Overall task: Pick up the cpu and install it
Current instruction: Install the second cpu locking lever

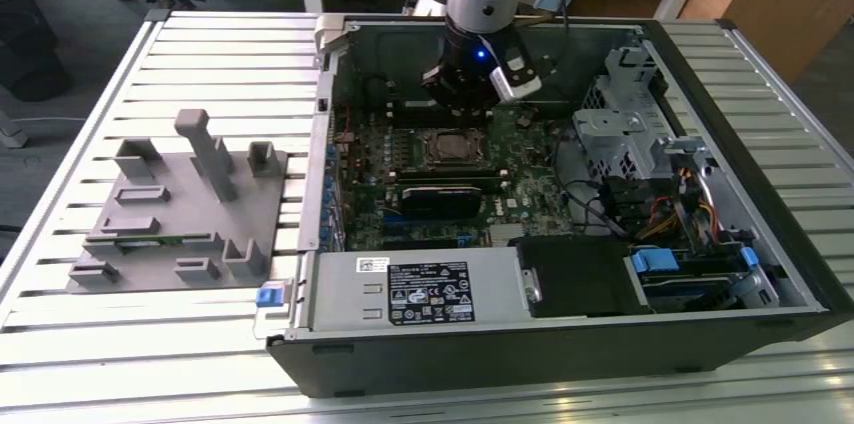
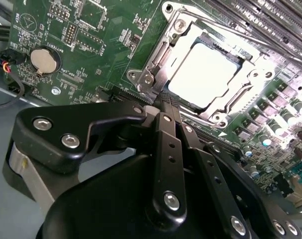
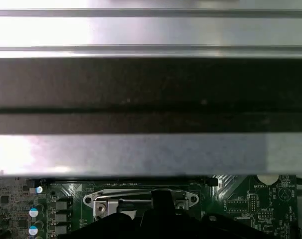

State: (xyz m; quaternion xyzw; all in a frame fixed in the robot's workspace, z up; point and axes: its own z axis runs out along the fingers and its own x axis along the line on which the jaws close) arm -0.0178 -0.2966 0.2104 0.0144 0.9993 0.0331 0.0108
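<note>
The cpu [image 2: 205, 74] lies flat in the motherboard socket, its silvery-white top bright inside the metal socket frame [image 2: 156, 74]. In the exterior view the socket with the cpu [image 1: 451, 147] sits in the middle of the green board inside the open computer case. My gripper [image 1: 462, 106] hangs just behind and above the socket, apart from the chip. In the second wrist view my black gripper [image 2: 166, 99] has its fingers drawn together, shut, with nothing between them, the tips at the socket's near edge. The first wrist view shows the gripper [image 3: 161, 206] over the socket frame [image 3: 106, 201].
The case walls [image 1: 320, 144] surround the board. A drive cage [image 1: 621, 134] and cables stand at the exterior view's right, a power supply [image 1: 414, 289] in front. A grey fixture plate [image 1: 180, 209] with blocks and a green memory stick [image 1: 134, 239] lies on the slatted table.
</note>
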